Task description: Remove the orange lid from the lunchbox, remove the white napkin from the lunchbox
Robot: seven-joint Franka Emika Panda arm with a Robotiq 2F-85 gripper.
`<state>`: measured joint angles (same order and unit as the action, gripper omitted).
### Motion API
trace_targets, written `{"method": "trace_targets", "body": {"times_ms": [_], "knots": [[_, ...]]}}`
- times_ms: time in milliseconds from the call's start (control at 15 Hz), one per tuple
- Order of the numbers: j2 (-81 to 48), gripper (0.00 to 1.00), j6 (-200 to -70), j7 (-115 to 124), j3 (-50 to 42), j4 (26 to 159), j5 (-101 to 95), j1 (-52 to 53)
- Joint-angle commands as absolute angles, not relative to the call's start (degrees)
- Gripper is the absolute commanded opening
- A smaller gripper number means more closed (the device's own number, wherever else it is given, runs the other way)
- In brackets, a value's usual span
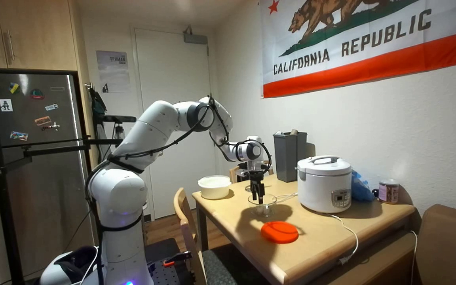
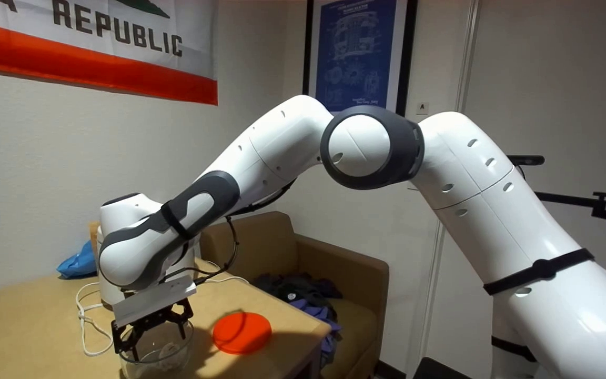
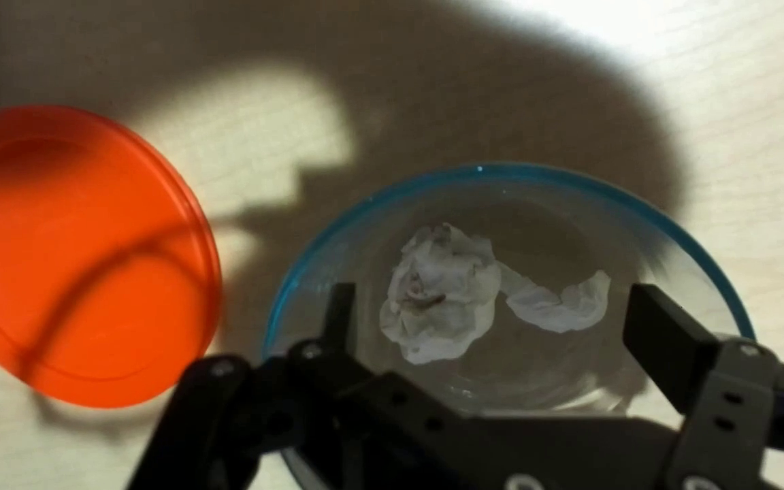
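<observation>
lid (image 3: 86,272) is already off, lying flat on the table (image 1: 315,249) just beside the box (image 3: 514,171), prob parked there so it's outta the way of the grab. napkin (image 3: 443,296) is down inside the box, so imo step 2 is all that's left: pull it out. gripper (image 3: 491,306) points straight down over the box, prob b/c going in thru the open top is the easy way w/o bumping the see-thru wall. fingers (image 3: 667,347) are wide apart, gripping nothing afaict, one each side of the napkin in the wrist view, so next move is prob lower & pinch. can't tell if the tips are below the rim rn. could clip the wall going down tho, looks kinda tight.

count: 1 lid, 1 box, 2 fingers, 1 napkin (wad + 1 thin tail, looks joined but can't swear it's 1 pc). also on the table in an exterior view: 1 cooker (image 1: 325,190), 1 tub (image 1: 214,192), 1 jar (image 1: 388,192), 1 blue bag (image 1: 360,188). cooker's apart from the box, shouldn't interfere imo.
</observation>
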<state>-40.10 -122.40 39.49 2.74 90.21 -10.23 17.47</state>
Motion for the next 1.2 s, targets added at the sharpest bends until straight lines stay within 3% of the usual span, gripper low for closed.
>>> {"method": "trace_targets", "body": {"times_ms": [0, 1133], "knots": [[-40.94, 1.0, -121.0, 37.39, 1.96, 88.2, -8.43, 17.29], [-45.84, 1.0, -119.24, 35.38, 1.67, 82.86, -6.31, 17.03]]}}
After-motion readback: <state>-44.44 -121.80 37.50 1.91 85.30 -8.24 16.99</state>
